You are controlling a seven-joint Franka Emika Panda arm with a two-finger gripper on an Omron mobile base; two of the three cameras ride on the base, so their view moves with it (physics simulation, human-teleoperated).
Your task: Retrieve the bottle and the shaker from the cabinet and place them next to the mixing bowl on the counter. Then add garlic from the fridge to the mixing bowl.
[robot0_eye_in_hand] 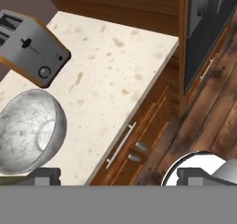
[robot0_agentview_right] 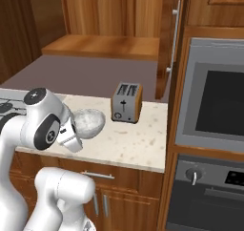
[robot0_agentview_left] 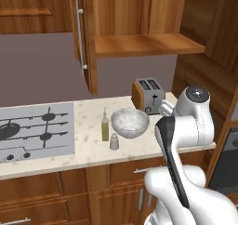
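The bottle (robot0_agentview_left: 105, 128) and shaker (robot0_agentview_left: 114, 142) stand left of the mixing bowl (robot0_agentview_left: 129, 122). The gripper (robot0_eye_in_hand: 118, 176) hangs wide open, empty. Garlic, likely light and papery, should be pinched across its bulb.

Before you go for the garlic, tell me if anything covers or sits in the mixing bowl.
Nothing visible does. The mixing bowl stands open and empty on the counter, with the bottle and shaker beside it, not over it.
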